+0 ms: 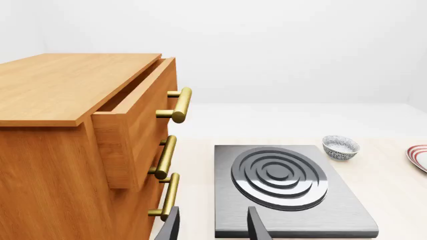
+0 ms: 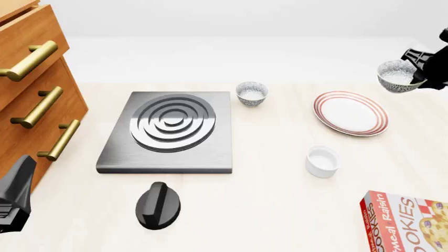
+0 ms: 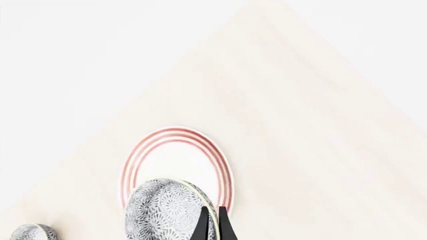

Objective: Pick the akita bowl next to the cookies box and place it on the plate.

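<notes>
Front view crops the right gripper [image 2: 418, 73], clamped on akita bowl [image 2: 397, 75]; left gripper [image 1: 213, 227] parted, empty.

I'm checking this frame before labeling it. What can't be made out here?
- Right gripper: front view, mostly cut off by the right edge.
- Cookies box: front view, cropped at the corner.
- Held akita bowl: right wrist view, cut by the bottom edge.
- Left gripper: fingertips only.

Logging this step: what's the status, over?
Right gripper shut on akita bowl, airborne. Left gripper open, idle. Plate bare, nothing blocking.
</notes>
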You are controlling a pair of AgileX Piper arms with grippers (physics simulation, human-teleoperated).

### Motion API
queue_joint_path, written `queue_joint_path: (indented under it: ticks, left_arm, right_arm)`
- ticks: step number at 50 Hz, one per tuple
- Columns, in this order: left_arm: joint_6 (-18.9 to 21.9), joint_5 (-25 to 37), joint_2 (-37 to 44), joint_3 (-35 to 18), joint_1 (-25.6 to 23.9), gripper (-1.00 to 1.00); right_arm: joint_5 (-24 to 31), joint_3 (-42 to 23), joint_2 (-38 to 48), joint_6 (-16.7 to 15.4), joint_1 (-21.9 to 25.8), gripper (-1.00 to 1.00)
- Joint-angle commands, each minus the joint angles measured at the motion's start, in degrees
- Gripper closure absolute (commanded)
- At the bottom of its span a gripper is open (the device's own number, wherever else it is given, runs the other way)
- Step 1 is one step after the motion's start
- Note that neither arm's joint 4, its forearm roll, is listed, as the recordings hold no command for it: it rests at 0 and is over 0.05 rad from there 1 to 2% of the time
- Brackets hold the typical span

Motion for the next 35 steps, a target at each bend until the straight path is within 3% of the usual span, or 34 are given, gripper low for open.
queue_joint_path:
  ticks: [1, 35]
  left_arm:
    - [0.00, 0.00, 0.00, 0.00, 0.00, -1.00]
    - [0.00, 0.00, 0.00, 0.00, 0.00, -1.00]
  right_arm:
    - [-1.87, -0.37, 2.16, 1.62, 2.06, 1.00]
    - [-7.30, -0.87, 9.30, 4.37, 7.24, 1.00]
